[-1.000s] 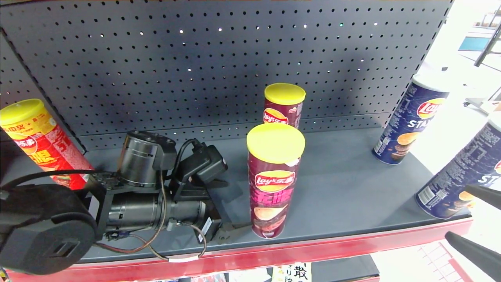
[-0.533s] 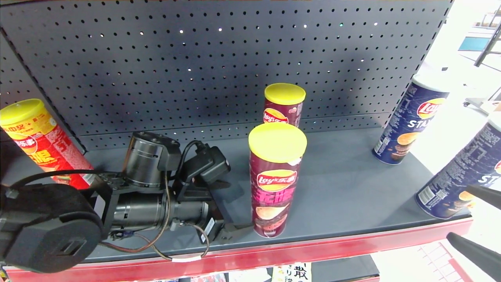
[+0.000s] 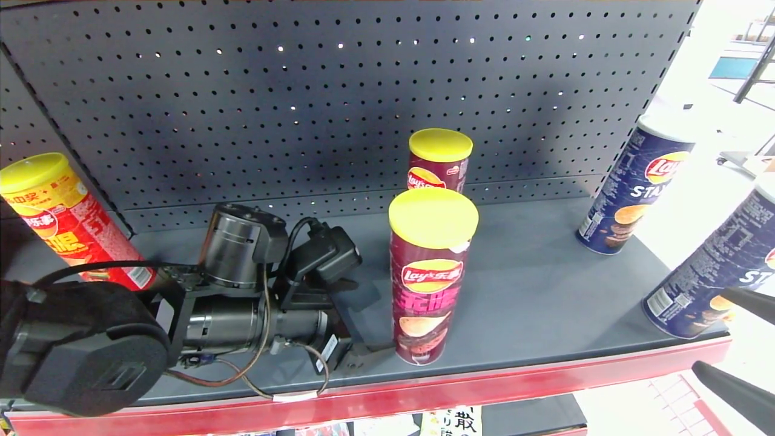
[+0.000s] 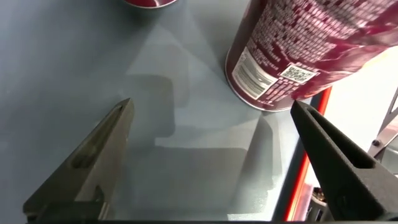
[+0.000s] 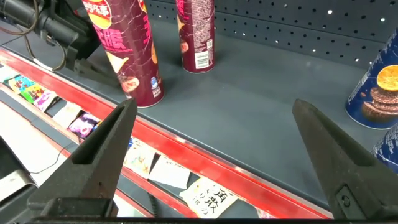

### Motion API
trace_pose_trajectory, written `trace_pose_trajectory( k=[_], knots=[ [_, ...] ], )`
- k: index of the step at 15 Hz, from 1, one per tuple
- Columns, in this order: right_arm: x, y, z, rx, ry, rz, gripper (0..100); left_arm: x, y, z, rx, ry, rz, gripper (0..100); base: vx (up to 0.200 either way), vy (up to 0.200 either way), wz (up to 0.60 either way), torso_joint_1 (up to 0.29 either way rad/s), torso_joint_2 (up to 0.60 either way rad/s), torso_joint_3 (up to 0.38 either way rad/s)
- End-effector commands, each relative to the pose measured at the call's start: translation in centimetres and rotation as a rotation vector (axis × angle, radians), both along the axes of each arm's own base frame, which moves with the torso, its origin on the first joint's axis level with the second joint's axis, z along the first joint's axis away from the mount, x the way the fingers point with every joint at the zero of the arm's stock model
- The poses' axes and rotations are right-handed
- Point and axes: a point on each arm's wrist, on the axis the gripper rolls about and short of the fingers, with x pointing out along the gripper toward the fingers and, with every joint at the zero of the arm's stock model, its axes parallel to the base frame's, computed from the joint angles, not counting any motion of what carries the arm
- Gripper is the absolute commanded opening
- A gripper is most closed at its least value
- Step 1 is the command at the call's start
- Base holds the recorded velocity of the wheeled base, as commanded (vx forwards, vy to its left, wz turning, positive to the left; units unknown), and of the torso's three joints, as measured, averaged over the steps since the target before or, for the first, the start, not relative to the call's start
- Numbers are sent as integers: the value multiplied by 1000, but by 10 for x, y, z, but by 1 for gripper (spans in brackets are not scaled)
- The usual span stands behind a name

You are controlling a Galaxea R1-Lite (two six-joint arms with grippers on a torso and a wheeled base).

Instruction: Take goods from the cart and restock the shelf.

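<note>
Two maroon chip cans with yellow lids stand upright on the grey shelf [image 3: 533, 290]: a front can [image 3: 428, 284] near the red front edge and a rear can [image 3: 439, 160] by the pegboard. My left gripper [image 3: 372, 315] lies low on the shelf just left of the front can, open, with its nearer fingertip touching the can's base. From the left wrist, the left gripper [image 4: 211, 118] is spread wide and the can's base [image 4: 280, 68] sits just past the fingertips. My right gripper [image 3: 707, 328] hangs open at the shelf's right front corner, holding nothing; the right wrist view has this gripper [image 5: 214, 106] facing bare shelf and the red front edge, with both maroon cans off to the upper left.
A red can [image 3: 60, 218] stands at the shelf's far left. Two blue cans [image 3: 633, 188] [image 3: 708, 278] stand at the right end. The dark pegboard [image 3: 339, 91] backs the shelf. A red lip [image 3: 484, 387] runs along the front edge. Bare shelf lies between the maroon and blue cans.
My left arm has slid a little to the right along the shelf, and the front maroon can has shifted slightly right with it. The right gripper has stayed put.
</note>
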Motion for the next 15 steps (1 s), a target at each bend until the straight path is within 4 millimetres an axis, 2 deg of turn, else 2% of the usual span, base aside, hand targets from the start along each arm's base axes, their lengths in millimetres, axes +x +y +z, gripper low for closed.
trace_pose_trajectory(
  k=[1,8,15],
  knots=[
    [0,0,0,-1,1,2,100,1,0,-1,4,1,8,100,0,0,0,0,0,0],
    [0,0,-2,-4,6,0,100,9,-4,1,4,-12,33,100,0,0,0,0,0,0],
    [-1,0,-7,-10,21,0,100,8,-1,4,9,-27,61,100,0,0,0,0,0,0]
  ],
)
